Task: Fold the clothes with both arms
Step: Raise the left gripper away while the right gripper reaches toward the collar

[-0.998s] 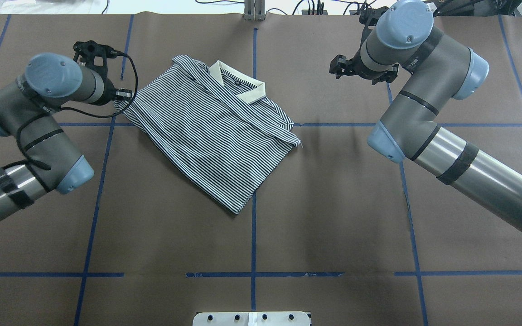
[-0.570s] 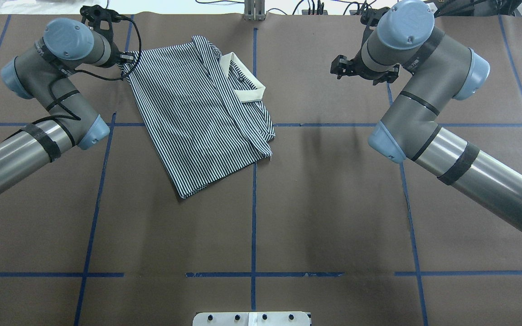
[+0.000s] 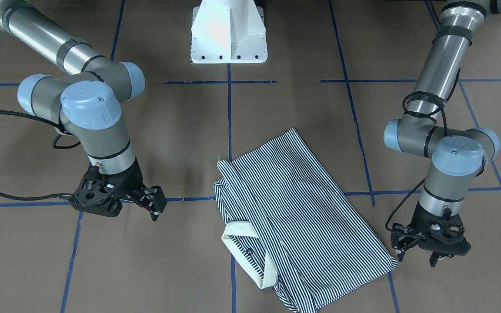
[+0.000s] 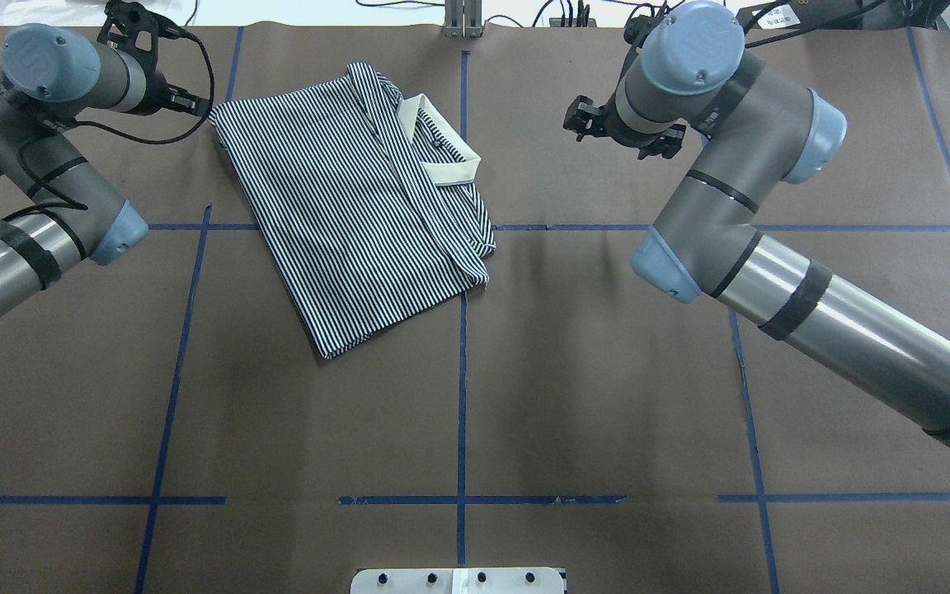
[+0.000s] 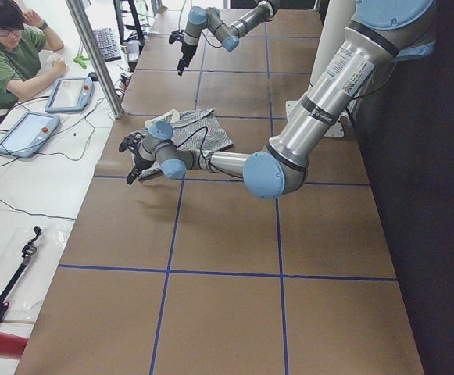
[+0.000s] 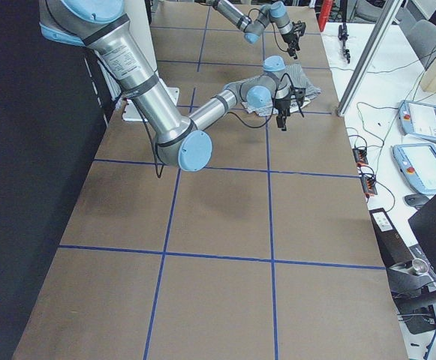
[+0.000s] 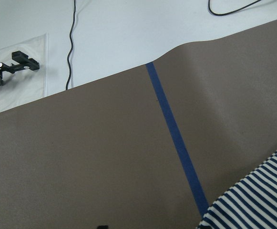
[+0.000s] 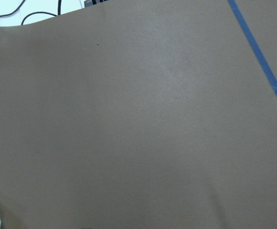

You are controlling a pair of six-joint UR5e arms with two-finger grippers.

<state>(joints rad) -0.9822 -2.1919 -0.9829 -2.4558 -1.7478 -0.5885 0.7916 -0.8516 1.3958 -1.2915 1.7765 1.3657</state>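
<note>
Here the polo shirt [image 4: 343, 223] lies flat on the brown bench [image 4: 607, 371], folded into a long narrow panel with thin navy-and-white stripes. Its plain cream collar [image 4: 442, 157] lies open, with a dark button [image 4: 436, 142] on the placket. In the overhead view it lies slanted, the collar end toward 1 o'clock and the hem toward 7 o'clock, in the far half of the bench and mostly to the 9 o'clock side of the central blue tape line [image 4: 462, 396].

The overhead view takes in the whole garment. The front-facing view cuts off the collar end of the shirt [image 3: 294, 208] at its lower edge, but it shows the collar [image 3: 268, 271] folded over on itself and a layered fold along one long side. The left wrist view catches only a striped corner [image 7: 257, 200] at 5 o'clock of its picture. The right wrist view shows bare bench and tape.

The left claw [image 4: 195, 103] sits just off the shirt's 10 o'clock corner. In the front-facing view that claw [image 3: 416, 256] has its jaws apart beside the corner, with no cloth between them. The right claw [image 4: 578, 122] hangs at 3 o'clock from the collar, well apart from the cloth. From the front, this claw [image 3: 157, 206] also stands parted and empty.
</note>
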